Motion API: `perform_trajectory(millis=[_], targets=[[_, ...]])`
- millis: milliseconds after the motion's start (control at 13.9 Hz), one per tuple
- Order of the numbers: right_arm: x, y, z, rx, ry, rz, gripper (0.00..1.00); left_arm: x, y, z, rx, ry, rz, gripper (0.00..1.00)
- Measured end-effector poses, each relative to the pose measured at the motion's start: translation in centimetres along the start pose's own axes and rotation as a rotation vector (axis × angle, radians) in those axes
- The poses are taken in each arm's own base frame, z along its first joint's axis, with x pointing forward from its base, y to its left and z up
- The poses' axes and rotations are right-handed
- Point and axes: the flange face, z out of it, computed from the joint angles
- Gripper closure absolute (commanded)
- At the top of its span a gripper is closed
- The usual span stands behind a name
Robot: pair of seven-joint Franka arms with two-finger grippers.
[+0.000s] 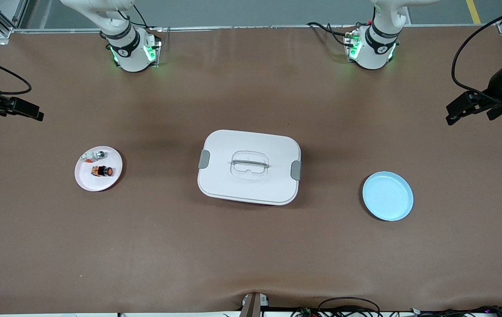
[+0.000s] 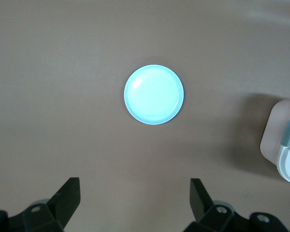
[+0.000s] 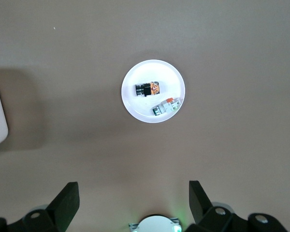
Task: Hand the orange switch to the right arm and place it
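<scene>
Two plates, one box, two small parts. Switch on white plate, below my right gripper; both grippers spread, holding nothing; left gripper over blue plate.

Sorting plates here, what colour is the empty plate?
Light blue plate, clearest in the left wrist view.

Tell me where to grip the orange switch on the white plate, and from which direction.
Grip the orange switch across its black middle body, coming straight down. It lies on its side on the white plate, apart from the silvery part, so both long flanks look free; the round button end would likely slip.
</scene>
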Motion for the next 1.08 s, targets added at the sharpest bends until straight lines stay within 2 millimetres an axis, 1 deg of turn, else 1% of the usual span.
perform_trajectory(millis=[216, 503, 647, 791, 934, 1078], targets=[[-0.2, -0.5, -0.5, 0.017, 0.011, 0.020, 0.00, 0.0, 0.0, 0.0, 0.000, 0.000, 0.000, 0.00], [-1.2, -0.4, -2.2, 0.056, 0.049, 0.023, 0.00, 0.0, 0.0, 0.0, 0.000, 0.000, 0.000, 0.00], [-1.6, -0.4, -2.8, 0.060, 0.059, 0.022, 0.00, 0.0, 0.0, 0.0, 0.000, 0.000, 0.000, 0.00], [-1.9, -0.4, -2.8, 0.061, 0.058, 0.017, 0.00, 0.0, 0.0, 0.0, 0.000, 0.000, 0.000, 0.00], [-1.9, -0.1, -2.6, 0.059, 0.057, -0.028, 0.00, 0.0, 0.0, 0.0, 0.000, 0.000, 0.000, 0.00], [-1.8, 1.2, -2.5, 0.061, 0.056, -0.064, 0.00, 0.0, 0.0, 0.0, 0.000, 0.000, 0.000, 0.00]])
